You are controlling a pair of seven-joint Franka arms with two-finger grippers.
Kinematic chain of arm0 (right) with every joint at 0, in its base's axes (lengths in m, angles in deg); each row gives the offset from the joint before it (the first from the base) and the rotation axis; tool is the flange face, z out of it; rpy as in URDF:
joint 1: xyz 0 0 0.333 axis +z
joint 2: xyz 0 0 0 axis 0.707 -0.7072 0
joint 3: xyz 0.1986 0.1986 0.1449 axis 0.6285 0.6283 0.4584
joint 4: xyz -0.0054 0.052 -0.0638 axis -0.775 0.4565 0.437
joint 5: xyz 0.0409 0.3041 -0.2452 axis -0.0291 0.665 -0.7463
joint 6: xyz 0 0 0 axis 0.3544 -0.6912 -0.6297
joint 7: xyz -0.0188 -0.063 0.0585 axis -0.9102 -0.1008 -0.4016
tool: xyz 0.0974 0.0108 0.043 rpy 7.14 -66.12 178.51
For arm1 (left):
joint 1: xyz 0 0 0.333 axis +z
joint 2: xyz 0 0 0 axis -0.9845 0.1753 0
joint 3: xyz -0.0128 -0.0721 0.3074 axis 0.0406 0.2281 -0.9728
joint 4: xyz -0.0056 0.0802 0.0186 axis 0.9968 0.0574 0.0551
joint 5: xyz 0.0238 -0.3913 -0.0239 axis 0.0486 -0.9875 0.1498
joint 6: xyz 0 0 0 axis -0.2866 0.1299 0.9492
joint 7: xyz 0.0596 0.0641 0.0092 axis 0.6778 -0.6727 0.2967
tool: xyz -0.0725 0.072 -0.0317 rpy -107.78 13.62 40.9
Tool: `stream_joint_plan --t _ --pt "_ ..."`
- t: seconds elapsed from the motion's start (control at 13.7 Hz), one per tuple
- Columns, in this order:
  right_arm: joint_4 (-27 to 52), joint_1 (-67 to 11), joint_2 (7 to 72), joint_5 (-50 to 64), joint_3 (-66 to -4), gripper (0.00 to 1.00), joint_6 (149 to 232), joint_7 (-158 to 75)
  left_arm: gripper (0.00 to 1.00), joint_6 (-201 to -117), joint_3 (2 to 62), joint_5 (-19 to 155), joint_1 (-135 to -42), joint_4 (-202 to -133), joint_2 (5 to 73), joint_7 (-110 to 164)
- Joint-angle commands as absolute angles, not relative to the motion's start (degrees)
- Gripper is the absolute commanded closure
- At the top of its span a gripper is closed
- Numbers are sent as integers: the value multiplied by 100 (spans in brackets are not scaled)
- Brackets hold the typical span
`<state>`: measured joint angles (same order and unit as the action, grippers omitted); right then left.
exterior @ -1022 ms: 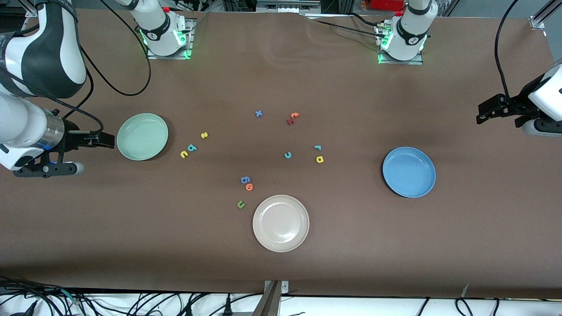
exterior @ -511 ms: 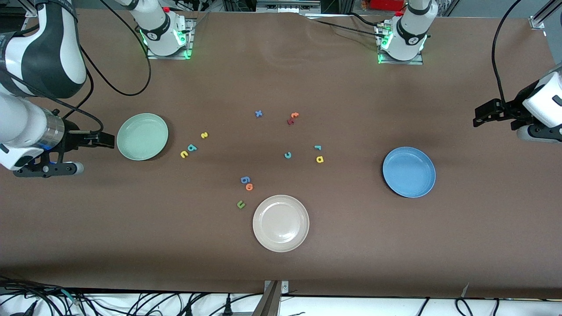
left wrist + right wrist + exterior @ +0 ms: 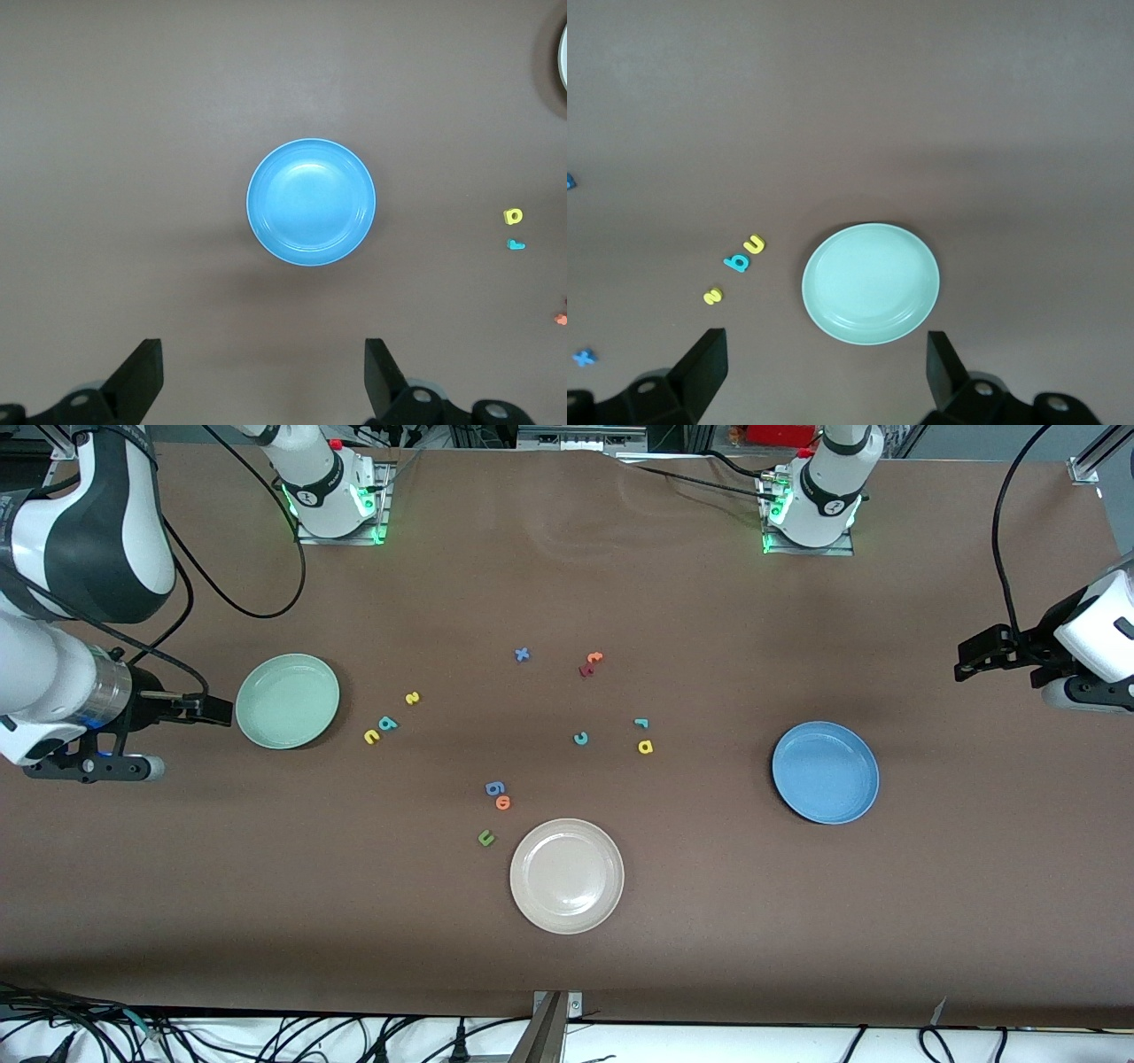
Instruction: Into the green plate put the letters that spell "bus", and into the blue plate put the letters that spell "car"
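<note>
The green plate (image 3: 286, 701) (image 3: 871, 283) lies empty toward the right arm's end of the table. Beside it are the yellow s (image 3: 412, 698) (image 3: 712, 296), teal b (image 3: 387, 724) (image 3: 736, 262) and yellow u (image 3: 371, 736) (image 3: 755, 243). The blue plate (image 3: 825, 771) (image 3: 310, 202) lies empty toward the left arm's end. The teal c (image 3: 580, 738), teal r (image 3: 641, 723) (image 3: 515, 244) and yellow a (image 3: 645, 747) (image 3: 512, 215) sit mid-table. My right gripper (image 3: 215, 708) (image 3: 824, 367) hangs open over bare table beside the green plate. My left gripper (image 3: 971, 657) (image 3: 263, 372) hangs open over bare table beside the blue plate.
A beige-white plate (image 3: 566, 875) lies nearest the front camera. Near it are a dark green u (image 3: 485, 837), an orange o (image 3: 503, 802) and a blue letter (image 3: 494, 787). A blue x (image 3: 522, 654) and red and orange letters (image 3: 591, 662) lie nearer the bases.
My left gripper has barely moved. The right arm has barely moved. No letter or plate has moved.
</note>
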<state>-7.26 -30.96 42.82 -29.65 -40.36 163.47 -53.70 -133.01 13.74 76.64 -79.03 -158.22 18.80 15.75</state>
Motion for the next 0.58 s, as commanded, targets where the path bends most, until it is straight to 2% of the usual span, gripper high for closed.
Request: stream_joint_plan --t 0.0,0.22,0.51 --pt "-646 -2874 4356 -2875 -4008 1 16165 -6465 0 -13344 1366 7747 -7929 -15817 2008 1495" --pt "-419 -2514 4329 -2814 -3991 1 16163 -7986 0 -13274 1357 7747 -7903 -15817 2130 1521" --pt "204 -2434 4390 -2155 -3781 1 16760 -10071 0 -13274 1375 7738 -7981 -15817 2463 1477"
